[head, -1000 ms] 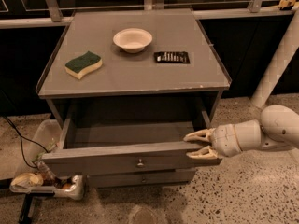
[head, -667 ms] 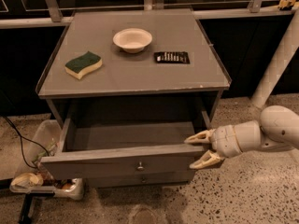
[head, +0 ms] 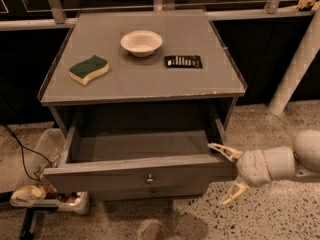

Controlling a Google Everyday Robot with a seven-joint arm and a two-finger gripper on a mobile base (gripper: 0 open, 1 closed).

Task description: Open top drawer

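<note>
Gripper (head: pixel 227 171) of a pale robot arm (head: pixel 272 165) is pictured below the near right corner of the tabletop (head: pixel 150 86), at the right end of the top drawer (head: pixel 125 174). Its two fingers are spread wide. The upper fingertip (head: pixel 220 149) is set at the drawer's right front corner, though contact cannot be made out. The lower one is held beneath the level of the front panel, above the speckled floor (head: pixel 280 216).

The top drawer is shown pulled well out past the near edge of the tabletop. Its grey box is exposed, and a small round knob (head: pixel 149 178) is seen at the centre of its front panel.

On the tabletop, a white bowl (head: pixel 141 42) is placed near the middle. A green-and-yellow sponge (head: pixel 89 69) is laid toward the left edge, and a flat black packet (head: pixel 183 61) with pale markings is seen just right of the bowl, toward the right edge. The three are kept apart from one another.

A white post (head: pixel 297 66) is seen leaning beyond the right edge. A clear plastic bin (head: pixel 47 146) and a black cable (head: pixel 20 149) are seen on the floor past the left edge.
</note>
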